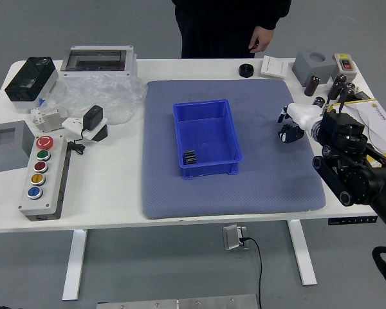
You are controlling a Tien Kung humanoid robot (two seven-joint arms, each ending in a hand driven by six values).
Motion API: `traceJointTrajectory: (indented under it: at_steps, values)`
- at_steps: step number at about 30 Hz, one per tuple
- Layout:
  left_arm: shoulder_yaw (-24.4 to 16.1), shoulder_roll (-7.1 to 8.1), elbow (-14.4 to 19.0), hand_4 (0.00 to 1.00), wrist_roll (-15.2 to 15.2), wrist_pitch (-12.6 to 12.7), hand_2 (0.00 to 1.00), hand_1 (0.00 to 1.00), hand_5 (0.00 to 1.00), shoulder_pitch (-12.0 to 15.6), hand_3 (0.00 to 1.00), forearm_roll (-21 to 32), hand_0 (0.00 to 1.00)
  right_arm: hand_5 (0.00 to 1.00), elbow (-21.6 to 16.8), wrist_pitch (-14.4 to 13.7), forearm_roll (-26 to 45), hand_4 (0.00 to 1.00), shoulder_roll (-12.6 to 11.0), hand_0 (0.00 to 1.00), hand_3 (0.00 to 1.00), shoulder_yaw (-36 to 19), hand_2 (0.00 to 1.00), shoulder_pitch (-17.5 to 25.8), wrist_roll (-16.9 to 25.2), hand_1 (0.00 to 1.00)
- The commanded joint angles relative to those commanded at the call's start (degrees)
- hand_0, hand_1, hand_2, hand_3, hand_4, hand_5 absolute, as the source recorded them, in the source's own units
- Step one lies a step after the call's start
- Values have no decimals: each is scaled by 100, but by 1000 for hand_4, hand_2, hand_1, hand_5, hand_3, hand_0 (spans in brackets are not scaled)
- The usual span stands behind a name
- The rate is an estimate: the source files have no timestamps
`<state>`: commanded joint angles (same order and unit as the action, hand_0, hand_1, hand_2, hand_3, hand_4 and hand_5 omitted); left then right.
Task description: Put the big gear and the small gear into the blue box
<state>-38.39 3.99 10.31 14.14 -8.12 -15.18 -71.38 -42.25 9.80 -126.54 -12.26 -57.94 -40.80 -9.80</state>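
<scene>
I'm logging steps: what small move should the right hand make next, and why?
Probably draw the right hand back off the mat: a dark ribbed piece lies in the blue box, near left corner, and I can make out no loose gear on the mat.
</scene>
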Motion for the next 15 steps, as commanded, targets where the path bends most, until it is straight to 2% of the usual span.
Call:
traceJointTrajectory:
  at_steps: [12, 15]
  values:
    - [21, -22, 0, 551, 0, -2, 756, 760, 254, -3, 679, 6, 791, 179, 414, -68, -4, 599, 133, 799, 696, -117, 795, -74, 55, 728]
    - [29, -28, 0, 551, -2, -3, 755, 760, 254, -5, 678, 7, 791, 175, 465, -132, -25, 590, 157, 781, 687, -138, 773, -80, 69, 704]
